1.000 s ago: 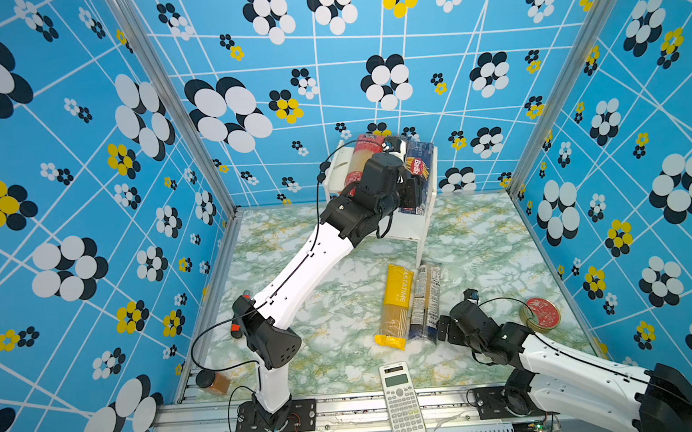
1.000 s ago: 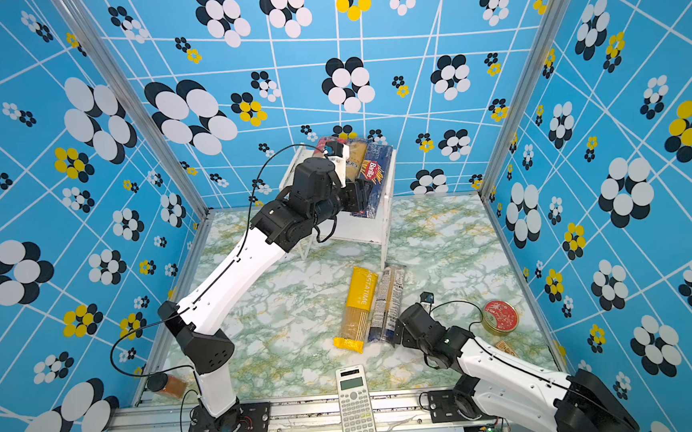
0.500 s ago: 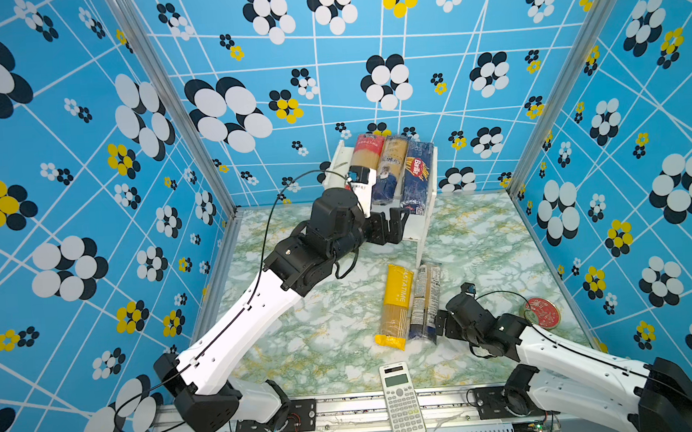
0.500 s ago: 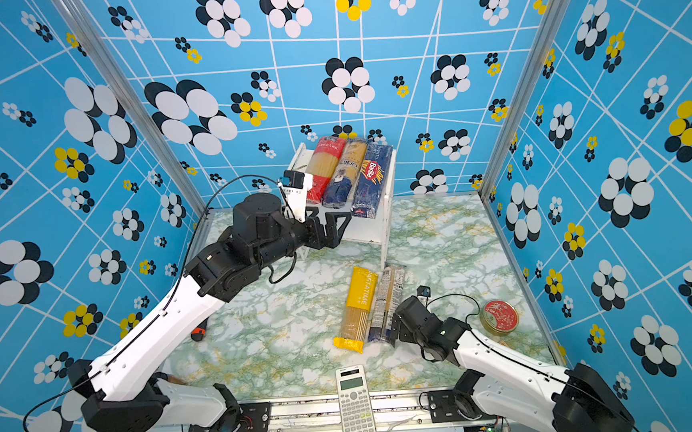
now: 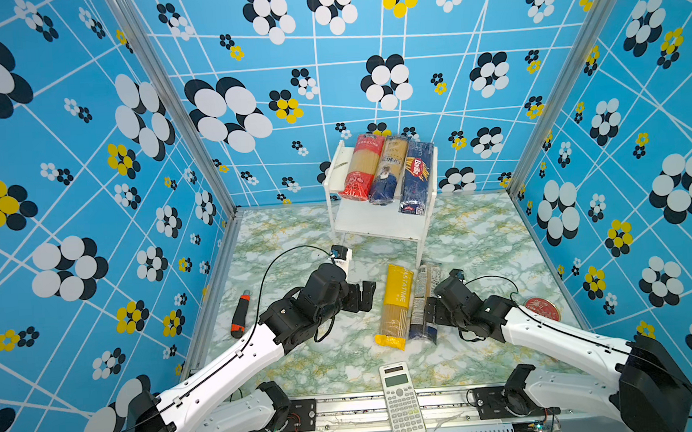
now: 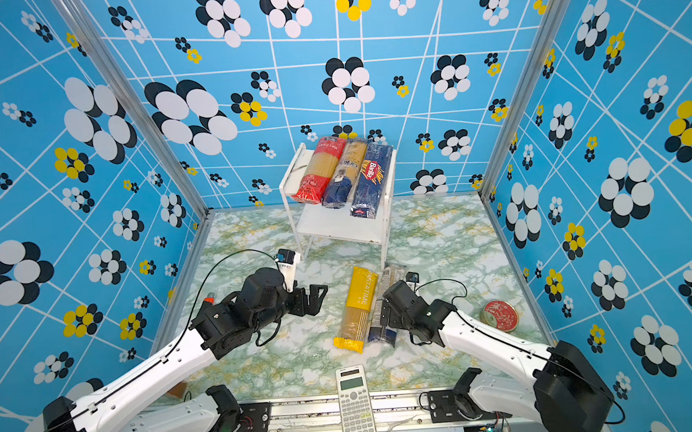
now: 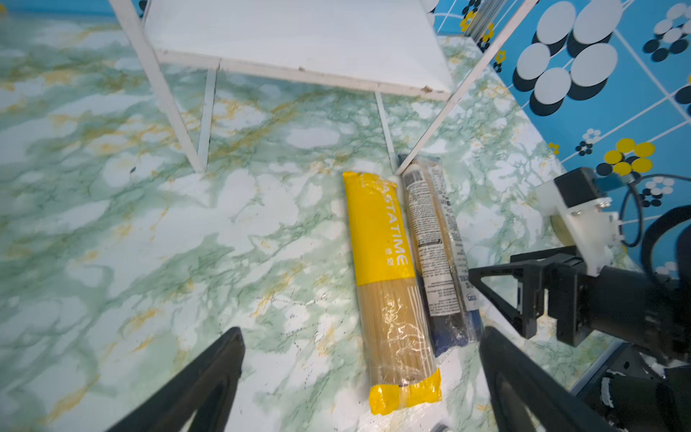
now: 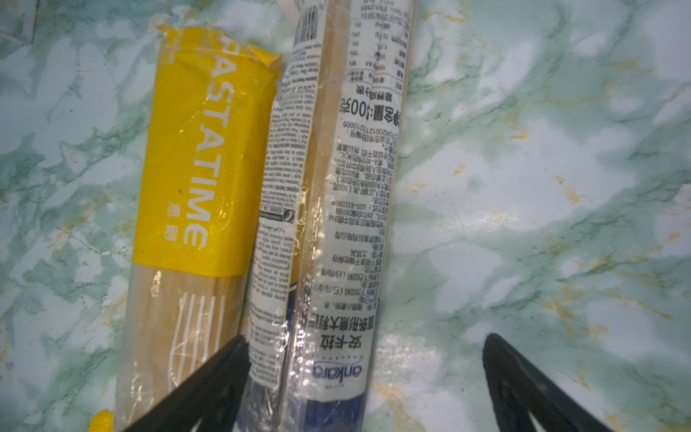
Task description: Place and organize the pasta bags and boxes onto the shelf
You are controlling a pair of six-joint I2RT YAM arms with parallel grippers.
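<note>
1. While the left gripper (image 5: 366, 297) hovers over the marble tabletop (image 5: 304, 353), its jaws are spread wide with nothing between them. It sits just beside the yellow bag (image 5: 396, 305), apart from it.
2. Right gripper (image 8: 364, 338): jaws spread, straddling the blue end of the second navy-ended clear bag (image 8: 336, 187). One finger (image 8: 209, 377) lies over the seam between this bag and the yellow bag. Contact cannot be confirmed.
3. Both bags lie side by side, touching, on the tabletop in front of the shelf (image 5: 378, 223).
4. Upper tier, left to right in both top views: red-ended clear bag (image 5: 364, 168), navy-ended clear bag (image 5: 387, 172), Barilla box (image 5: 416, 174), packed side by side.
5. Other items: calculator (image 5: 401, 401) at the front edge; utility knife (image 5: 239, 314) near the left wall; round red tin (image 5: 542, 309) near the right wall.
</note>
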